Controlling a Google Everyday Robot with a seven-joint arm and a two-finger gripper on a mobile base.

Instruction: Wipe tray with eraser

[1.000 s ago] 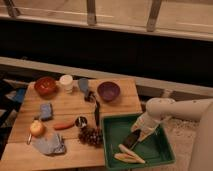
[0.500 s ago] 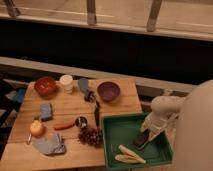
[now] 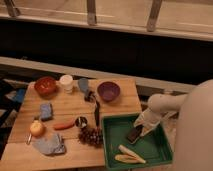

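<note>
Single camera view, looking down at a wooden surface (image 3: 70, 107). The gripper (image 3: 141, 129) hangs over the inner floor of the tray (image 3: 112, 145), near its 2 o'clock corner; the jaws are grasping the eraser. The eraser (image 3: 134, 134), a small dark block, is held tilted in the jaws at the gripper's tip, at about 8 o'clock from it. The white arm (image 3: 165, 106) rises from the gripper toward 2 o'clock, where it meets the robot's pale body at the right edge of the view.

The green tray occupies the surface's 4 o'clock corner and overhangs it. Within the tray, at 6 o'clock from the eraser, lie pale yellowish elongated items (image 3: 131, 155).

Just outside the tray's left wall, at 9 o'clock, sits a cluster of dark grapes (image 3: 90, 136). A thin black stick (image 3: 97, 113) lies at 11 o'clock from the tray. A purple bowl (image 3: 108, 91) stands at 12 o'clock from the tray, well apart from it. Farther left along the back edge stand a white cup (image 3: 66, 82) and a red bowl (image 3: 45, 86). A blue block (image 3: 46, 111) lies near the left edge; below it are a round yellowish fruit (image 3: 36, 129) and a grey-blue cloth (image 3: 50, 145). A red-orange elongated item (image 3: 64, 126) lies between fruit and grapes.
</note>
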